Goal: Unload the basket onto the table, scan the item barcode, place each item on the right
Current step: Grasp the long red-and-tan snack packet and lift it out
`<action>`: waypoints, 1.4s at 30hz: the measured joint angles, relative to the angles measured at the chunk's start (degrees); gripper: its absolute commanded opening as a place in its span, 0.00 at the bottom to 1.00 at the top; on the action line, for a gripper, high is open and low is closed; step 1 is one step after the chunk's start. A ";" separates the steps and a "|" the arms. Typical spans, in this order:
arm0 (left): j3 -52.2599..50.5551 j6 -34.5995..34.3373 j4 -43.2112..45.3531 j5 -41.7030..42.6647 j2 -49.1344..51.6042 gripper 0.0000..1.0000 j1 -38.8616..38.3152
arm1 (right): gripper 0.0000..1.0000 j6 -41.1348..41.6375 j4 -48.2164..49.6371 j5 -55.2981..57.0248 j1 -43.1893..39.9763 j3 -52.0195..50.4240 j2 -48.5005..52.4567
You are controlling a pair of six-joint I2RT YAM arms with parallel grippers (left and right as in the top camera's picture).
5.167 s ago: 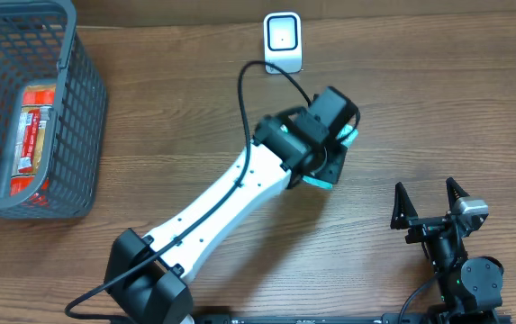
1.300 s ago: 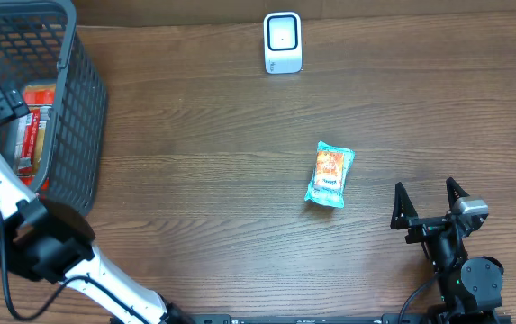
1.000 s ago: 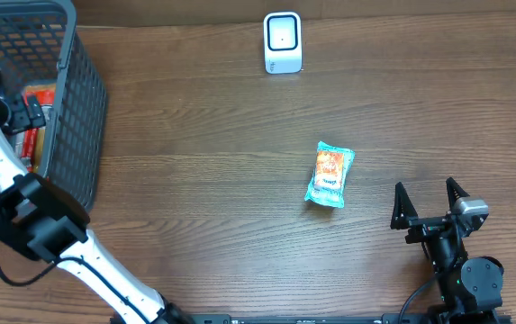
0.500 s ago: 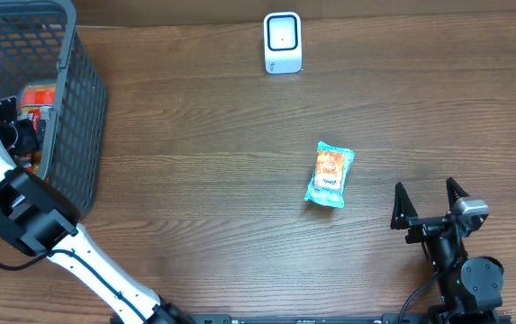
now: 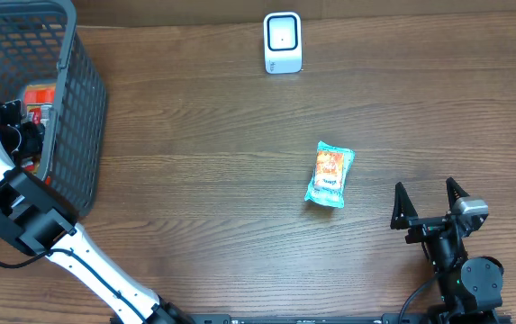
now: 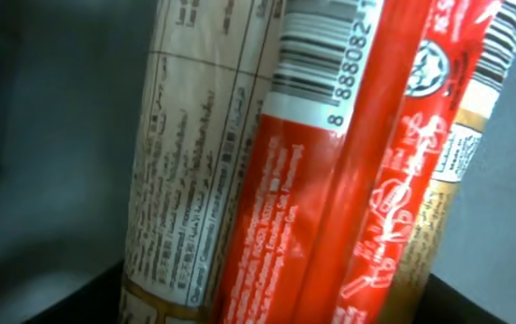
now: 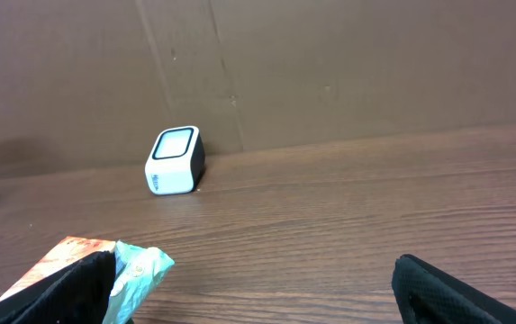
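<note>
My left gripper (image 5: 22,137) is down inside the grey basket (image 5: 85,108) at the far left. In the left wrist view a red and white snack packet (image 6: 330,198) with printed barcodes fills the frame. That gripper (image 6: 267,310) has a black finger against each long side of it. From overhead the packet's orange-red top (image 5: 38,94) and parts of its middle show. The white barcode scanner (image 5: 282,42) stands at the table's back edge. My right gripper (image 5: 430,205) rests open and empty at the front right.
A teal snack packet (image 5: 330,175) lies on the wooden table right of centre, and its corner (image 7: 136,270) shows beside my right gripper's left finger. The scanner (image 7: 175,160) stands before a brown cardboard wall. The basket's walls enclose my left gripper.
My left gripper has sunk deeper into the basket and its jaws are closing on the red packet. The right arm and the teal packet have not moved.
</note>
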 measured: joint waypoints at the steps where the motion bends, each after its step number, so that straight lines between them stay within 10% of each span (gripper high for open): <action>1: 0.02 -0.20 -0.17 0.22 0.00 0.47 0.00 | 1.00 0.00 0.02 0.00 0.00 0.00 0.00; 7: 1.14 0.00 -1.11 1.11 -0.09 0.11 0.00 | 1.00 0.02 0.02 0.00 0.00 0.00 0.00; 27: 0.07 -6.60 -1.40 1.03 -5.62 0.04 -0.48 | 1.00 -0.02 0.00 -0.02 0.00 0.00 0.00; 42: 0.04 -16.72 1.22 7.93 -40.98 0.04 -5.25 | 1.00 -0.02 0.00 0.00 0.00 0.00 0.00</action>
